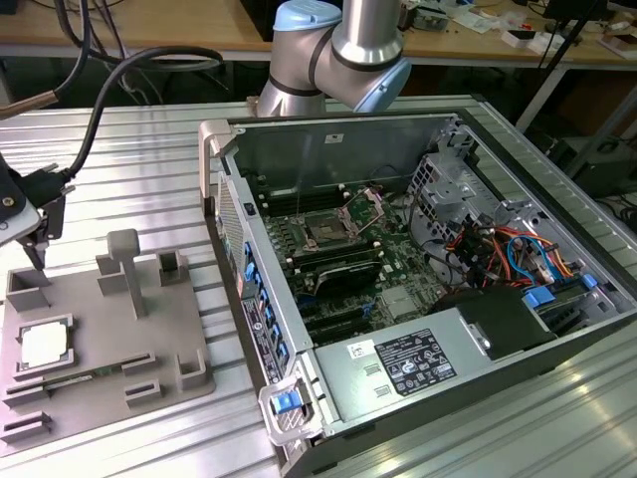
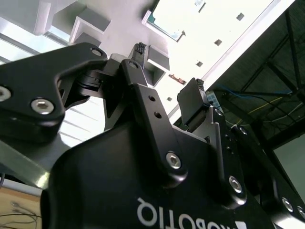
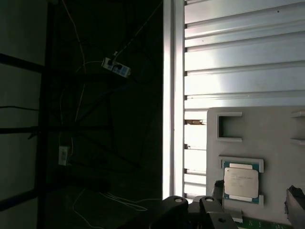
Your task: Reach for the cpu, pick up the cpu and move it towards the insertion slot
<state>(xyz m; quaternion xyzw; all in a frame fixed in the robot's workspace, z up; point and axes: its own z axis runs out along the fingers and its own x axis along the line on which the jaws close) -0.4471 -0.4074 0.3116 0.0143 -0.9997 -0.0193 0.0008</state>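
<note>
Exterior view: the jaws were seen at the far left edge of the frame, hung on a cabled wrist above the upper left corner of a grey fixture plate [image 1: 90, 319], which was laid on the ribbed metal worktop [image 1: 139, 169]. The cpu [image 1: 45, 346] was found seated flat in a shallow recess of that plate, at the lower left of the frame. It lay below the jaws and apart from them, and nothing was held.

In the second wrist view the jaws were shown spread apart, with only bright background between them. In the first wrist view the cpu [image 3: 241, 183] was shown face up and close to square, so no long axis was to be favoured.

The insertion slot [image 1: 326, 231] was placed well towards the exterior view's right, inside the open computer case [image 1: 328, 149]. From this layout the reach was judged unfinished and the lift not yet begun.
</note>
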